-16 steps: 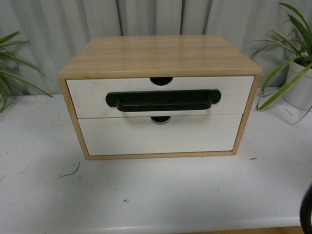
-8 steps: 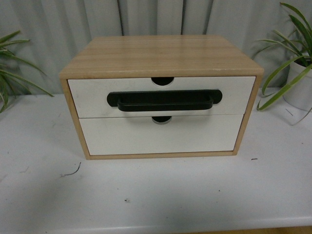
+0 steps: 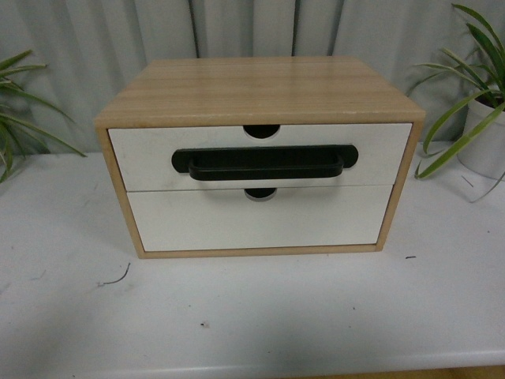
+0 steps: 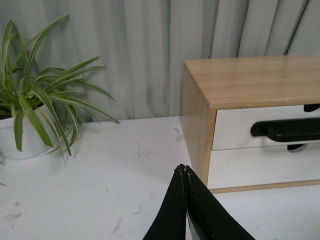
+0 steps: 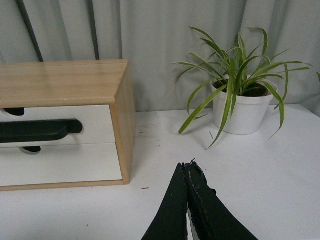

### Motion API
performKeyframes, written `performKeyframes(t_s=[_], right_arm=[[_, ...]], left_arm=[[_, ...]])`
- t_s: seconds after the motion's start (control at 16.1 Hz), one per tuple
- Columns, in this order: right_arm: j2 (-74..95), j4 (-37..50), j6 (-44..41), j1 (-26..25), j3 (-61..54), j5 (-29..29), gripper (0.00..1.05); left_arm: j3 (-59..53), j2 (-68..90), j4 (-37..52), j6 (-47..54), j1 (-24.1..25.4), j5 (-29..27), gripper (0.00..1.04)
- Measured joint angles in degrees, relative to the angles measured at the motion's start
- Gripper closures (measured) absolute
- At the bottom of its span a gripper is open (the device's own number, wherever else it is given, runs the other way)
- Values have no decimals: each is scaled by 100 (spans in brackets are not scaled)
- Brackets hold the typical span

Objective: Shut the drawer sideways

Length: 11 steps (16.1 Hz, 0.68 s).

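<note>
The drawer (image 3: 260, 158) sits flush in the wooden cabinet (image 3: 256, 91) on the counter (image 3: 260, 316). It looks rigid and light; its black handle (image 3: 264, 163) offers purchase. Left pincer (image 4: 183, 170) and right pincer (image 5: 186, 165) are clenched and empty, well apart from it.

A light wood cabinet (image 3: 260, 91) stands on a white table (image 3: 252, 316), in front of a pale grey curtain (image 3: 95, 47). Its upper drawer (image 3: 142, 154) has a white front flush with the frame, a long black bar handle (image 3: 264, 163) and a half-round notch (image 3: 260, 131) in its top edge. Below sits a plain white-fronted lower drawer (image 3: 256, 221), also pushed in. A plant in a white pot (image 3: 481, 138) stands at the far right; green leaves (image 3: 20, 118) reach in from the left. No arm shows.
</note>
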Motion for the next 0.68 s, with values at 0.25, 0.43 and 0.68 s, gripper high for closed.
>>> performKeyframes(t_s=[0.25,0.43,0.68], right_arm=[[-361,-33,0,0,-219,0,103],[-1390,-1005,-13,0,-229,-4,103],[-1388,-1119,-11,0,-240,2,103]], left_arm=[[-146,-483,-302,-2,0,-4,103],[-323,-778,-391,-4,0,-7,103],[-317,-1670,-1604,-4,2,4,103]])
